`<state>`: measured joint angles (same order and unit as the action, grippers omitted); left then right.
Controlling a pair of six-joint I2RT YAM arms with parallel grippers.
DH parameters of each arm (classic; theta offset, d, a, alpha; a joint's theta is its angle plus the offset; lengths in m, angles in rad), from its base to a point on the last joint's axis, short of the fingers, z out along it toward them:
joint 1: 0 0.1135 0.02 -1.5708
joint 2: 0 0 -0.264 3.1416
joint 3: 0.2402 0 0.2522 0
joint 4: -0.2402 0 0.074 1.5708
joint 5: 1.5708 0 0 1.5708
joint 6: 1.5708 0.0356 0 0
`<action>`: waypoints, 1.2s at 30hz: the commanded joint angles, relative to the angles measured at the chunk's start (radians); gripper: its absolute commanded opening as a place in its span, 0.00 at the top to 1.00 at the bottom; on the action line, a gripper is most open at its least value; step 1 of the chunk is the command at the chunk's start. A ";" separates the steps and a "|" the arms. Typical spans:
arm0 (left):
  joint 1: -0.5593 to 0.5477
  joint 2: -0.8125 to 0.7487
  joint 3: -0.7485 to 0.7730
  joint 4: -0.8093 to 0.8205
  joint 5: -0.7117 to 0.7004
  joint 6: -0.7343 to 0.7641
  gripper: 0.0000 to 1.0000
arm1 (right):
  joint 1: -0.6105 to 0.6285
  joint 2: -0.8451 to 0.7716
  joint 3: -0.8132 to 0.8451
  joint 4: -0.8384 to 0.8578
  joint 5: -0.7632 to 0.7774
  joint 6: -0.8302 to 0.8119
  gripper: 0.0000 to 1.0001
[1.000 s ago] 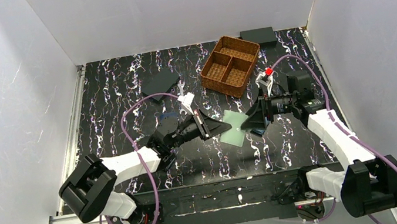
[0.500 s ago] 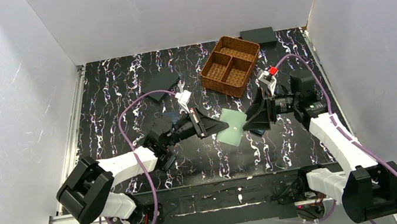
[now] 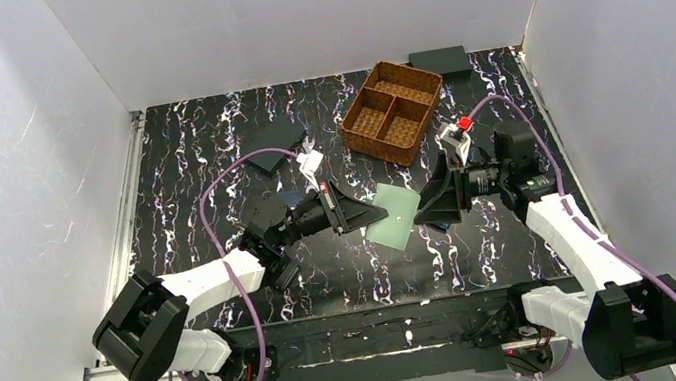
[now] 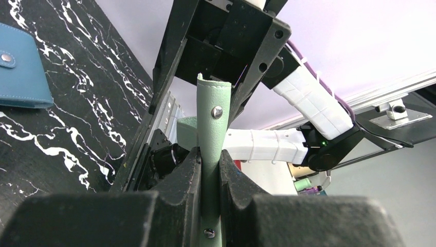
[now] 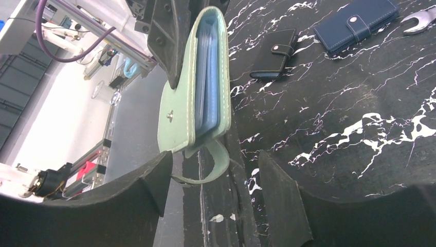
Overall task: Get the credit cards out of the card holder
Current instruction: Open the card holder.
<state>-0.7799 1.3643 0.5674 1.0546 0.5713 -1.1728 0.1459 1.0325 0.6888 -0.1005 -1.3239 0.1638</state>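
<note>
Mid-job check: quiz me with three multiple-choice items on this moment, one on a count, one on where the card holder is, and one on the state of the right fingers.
1. How many compartments does the basket have?
A. two
B. five
C. three

2. Where is the card holder?
A. in the basket
B. held in the air by the left fingers
C. lying beside the basket

3. What state are the right fingers in?
A. open, one on either side of the card holder's tab end
B. shut on the card holder
C. shut on the basket's rim

Answers:
1. C: the top view shows one long section and two small ones.
2. B: the left wrist view shows both fingers pressed on it.
3. A: the right wrist view shows a wide gap between them.
</note>
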 commanded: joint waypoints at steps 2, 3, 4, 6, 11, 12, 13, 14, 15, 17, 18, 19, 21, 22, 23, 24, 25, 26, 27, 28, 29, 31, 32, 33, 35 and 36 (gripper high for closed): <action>0.008 -0.042 0.036 0.089 0.029 -0.024 1.00 | 0.000 -0.034 -0.017 0.047 -0.058 0.000 0.26; 0.008 -0.039 0.040 0.096 0.033 -0.035 1.00 | 0.001 -0.035 -0.016 0.048 -0.064 0.001 0.24; 0.008 -0.039 0.045 0.103 0.036 -0.043 1.00 | 0.000 -0.035 -0.014 0.048 -0.078 -0.001 0.23; 0.008 -0.040 0.050 0.116 0.038 -0.054 1.00 | 0.005 -0.037 -0.010 0.047 -0.099 -0.003 0.20; 0.008 -0.035 0.069 0.142 0.056 -0.080 1.00 | 0.021 -0.034 0.013 0.018 -0.106 -0.031 0.20; 0.007 -0.032 0.074 0.152 0.059 -0.087 1.00 | 0.025 -0.028 0.024 0.000 -0.111 -0.046 0.21; 0.006 -0.027 0.077 0.162 0.064 -0.094 1.00 | 0.029 -0.022 0.039 -0.033 -0.116 -0.074 0.22; 0.006 -0.022 0.081 0.168 0.068 -0.101 1.00 | 0.031 -0.013 0.065 -0.077 -0.125 -0.121 0.22; 0.004 -0.016 0.086 0.175 0.074 -0.107 1.00 | 0.035 -0.005 0.088 -0.135 -0.143 -0.153 0.23; -0.002 -0.004 0.095 0.189 0.084 -0.114 1.00 | 0.043 0.021 0.136 -0.245 -0.158 -0.251 0.23; -0.006 0.001 0.099 0.193 0.086 -0.116 1.00 | 0.047 0.031 0.159 -0.297 -0.159 -0.289 0.23; -0.009 0.005 0.102 0.195 0.089 -0.116 1.00 | 0.052 0.038 0.177 -0.334 -0.159 -0.314 0.23; -0.013 0.012 0.104 0.200 0.090 -0.116 1.00 | 0.063 0.044 0.203 -0.377 -0.160 -0.345 0.23; -0.013 0.015 0.104 0.202 0.090 -0.116 1.00 | 0.067 0.043 0.208 -0.382 -0.159 -0.349 0.23; -0.012 0.018 0.105 0.204 0.090 -0.117 1.00 | 0.072 0.041 0.211 -0.383 -0.159 -0.349 0.23; -0.013 0.021 0.106 0.205 0.090 -0.116 1.00 | 0.076 0.038 0.212 -0.383 -0.159 -0.346 0.23; -0.013 0.023 0.106 0.207 0.090 -0.116 1.00 | 0.079 0.035 0.214 -0.383 -0.160 -0.344 0.23; -0.013 0.026 0.104 0.209 0.090 -0.117 1.00 | 0.083 0.033 0.215 -0.383 -0.159 -0.343 0.24; -0.012 0.029 0.106 0.212 0.090 -0.119 1.00 | 0.086 0.030 0.215 -0.382 -0.159 -0.343 0.24; -0.013 0.032 0.107 0.217 0.090 -0.122 1.00 | 0.087 0.030 0.215 -0.379 -0.160 -0.339 0.25; -0.013 0.036 0.108 0.224 0.091 -0.126 1.00 | 0.087 0.032 0.216 -0.376 -0.159 -0.332 0.27; -0.014 0.046 0.114 0.237 0.097 -0.134 1.00 | 0.089 0.041 0.220 -0.372 -0.159 -0.324 0.32; -0.015 0.050 0.118 0.240 0.100 -0.136 1.00 | 0.089 0.047 0.224 -0.372 -0.159 -0.321 0.36; -0.016 0.055 0.120 0.243 0.102 -0.137 1.00 | 0.090 0.053 0.230 -0.373 -0.159 -0.318 0.40; -0.017 0.063 0.123 0.245 0.107 -0.137 1.00 | 0.094 0.067 0.243 -0.379 -0.159 -0.318 0.50; -0.019 0.068 0.122 0.247 0.106 -0.137 1.00 | 0.096 0.073 0.249 -0.382 -0.159 -0.319 0.56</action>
<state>-0.7883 1.4281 0.6430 1.2346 0.6476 -1.3067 0.2314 1.0851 0.8703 -0.4751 -1.4689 -0.1497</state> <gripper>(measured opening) 0.093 0.530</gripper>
